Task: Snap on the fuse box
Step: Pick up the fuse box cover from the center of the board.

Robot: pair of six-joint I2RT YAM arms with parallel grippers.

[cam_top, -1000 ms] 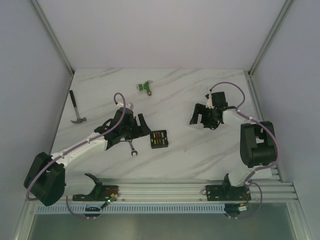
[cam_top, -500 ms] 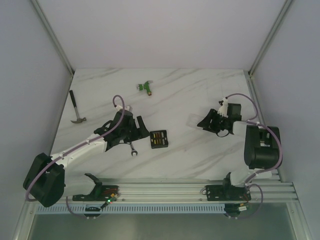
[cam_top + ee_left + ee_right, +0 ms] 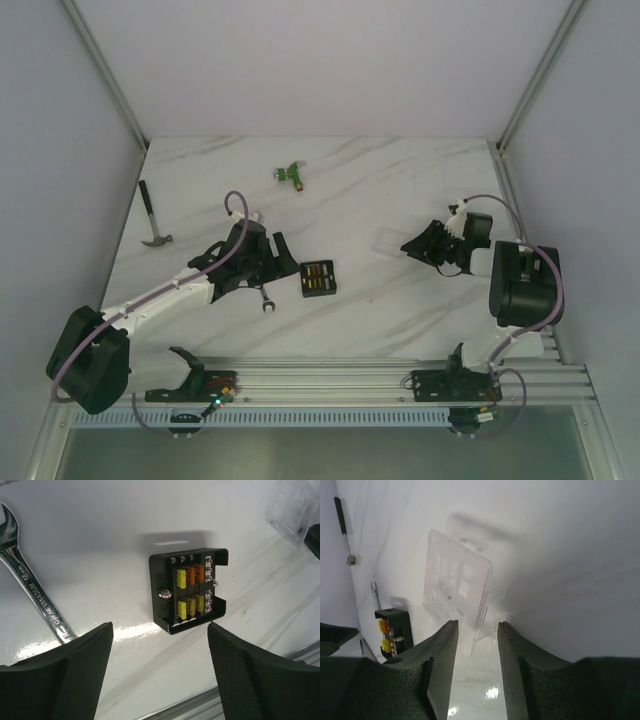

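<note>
- The left pincer [image 3: 159, 629] is held spread over the worktop [image 3: 350, 180], with nothing pinched.
- The fuse box [image 3: 189, 591] is found uncovered just ahead of it, in line with the gap between its fingers; this arm is judged the nearer.
- Farther right, the clear lid [image 3: 456, 587] is seen off the box, at the tips of the right pincer [image 3: 476, 627], which is parted and apparently empty.

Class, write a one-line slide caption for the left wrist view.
Lidless fuse box beyond the open fingers of the left gripper, wrench alongside.
</note>
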